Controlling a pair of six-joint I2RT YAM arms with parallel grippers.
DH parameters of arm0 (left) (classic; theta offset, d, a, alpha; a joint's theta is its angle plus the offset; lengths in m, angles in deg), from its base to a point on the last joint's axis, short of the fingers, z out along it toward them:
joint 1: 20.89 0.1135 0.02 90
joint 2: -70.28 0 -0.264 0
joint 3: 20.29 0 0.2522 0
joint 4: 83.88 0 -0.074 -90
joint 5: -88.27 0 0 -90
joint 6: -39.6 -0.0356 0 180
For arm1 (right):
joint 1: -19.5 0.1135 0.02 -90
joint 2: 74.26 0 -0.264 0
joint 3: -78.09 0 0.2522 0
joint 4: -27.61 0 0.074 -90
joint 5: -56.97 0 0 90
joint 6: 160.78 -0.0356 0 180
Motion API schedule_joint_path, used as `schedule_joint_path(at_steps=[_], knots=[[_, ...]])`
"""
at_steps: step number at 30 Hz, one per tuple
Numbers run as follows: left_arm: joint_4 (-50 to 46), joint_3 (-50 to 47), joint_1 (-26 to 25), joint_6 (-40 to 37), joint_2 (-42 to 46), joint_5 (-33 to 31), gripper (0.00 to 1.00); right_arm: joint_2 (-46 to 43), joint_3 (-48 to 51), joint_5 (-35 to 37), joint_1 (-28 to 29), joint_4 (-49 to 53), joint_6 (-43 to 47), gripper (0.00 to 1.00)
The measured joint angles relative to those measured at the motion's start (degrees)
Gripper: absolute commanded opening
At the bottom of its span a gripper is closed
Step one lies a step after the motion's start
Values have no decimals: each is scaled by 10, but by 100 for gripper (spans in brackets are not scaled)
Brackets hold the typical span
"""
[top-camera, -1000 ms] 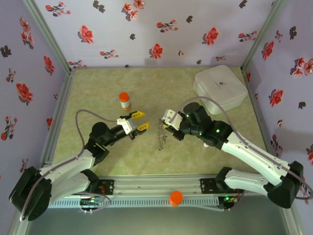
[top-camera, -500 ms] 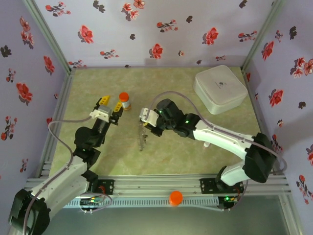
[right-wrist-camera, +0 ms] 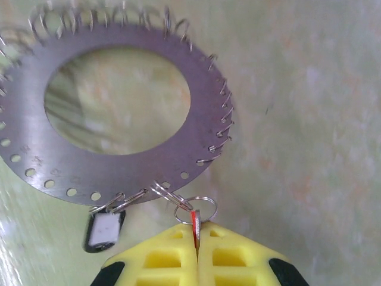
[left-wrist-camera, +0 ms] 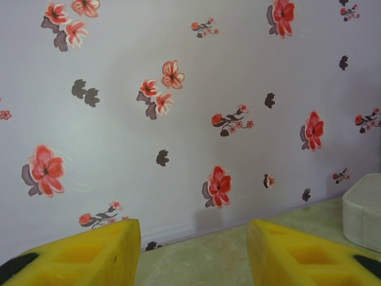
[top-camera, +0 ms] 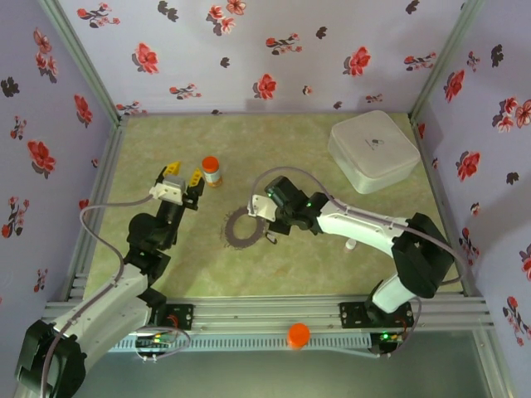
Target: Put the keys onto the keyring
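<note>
Yellow foam fingers of the right claw (right-wrist-camera: 196, 227) are pressed together on a thin red tag (right-wrist-camera: 194, 236), which we see edge-on in the seam between them. A small split ring (right-wrist-camera: 195, 210) joins that tag to the near rim of the keyring (right-wrist-camera: 205, 113), which hangs above the green worktop (right-wrist-camera: 309, 119). The keyring is a wide grey disc with a big round hole, small punched holes along its edge and many fine wire loops standing around the rim. Just left of the claw, a dark tag (right-wrist-camera: 104, 231) with a white label hangs from the same rim by small rings above the worktop. We cannot make out the key blades themselves in the wrist view.

From above, the keyring hangs near the middle of the worktop, a little left of centre. The right arm reaches across from the right, its claw at the keyring's right edge. The left claw (top-camera: 182, 174) is to the left of the keyring, apart from it, and aimed at the far floral wall (left-wrist-camera: 178, 119). Its 2 yellow fingers (left-wrist-camera: 77, 256) stand spread apart. An orange-capped bottle (top-camera: 211, 171) stands just right of the left claw, beyond the keyring. A white box (top-camera: 373, 151) sits in the far right corner.
</note>
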Motion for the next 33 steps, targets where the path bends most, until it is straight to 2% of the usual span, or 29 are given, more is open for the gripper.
schedule_joint_path(at_steps=[8,10,16,22,23,24,26,33], knots=[[-3,0,4,-2,-19,-5,51,56,13,95,-1,44,29,0],[-5,0,6,-3,-24,-5,51,61,18,111,-1,45,30,3],[-10,0,11,-9,-42,-7,51,62,27,125,-5,44,33,33],[-14,0,22,-20,-75,-9,52,24,47,94,-40,17,-8,47],[-15,0,26,-22,-81,-9,54,6,55,86,-50,7,-19,50],[-16,0,31,-23,-87,-10,63,-19,65,76,-66,-8,-33,54],[-16,0,41,-27,-101,-15,98,-67,84,67,-99,-41,-64,62],[-30,0,102,-27,-149,-98,100,-165,151,118,-242,-186,-219,69]])
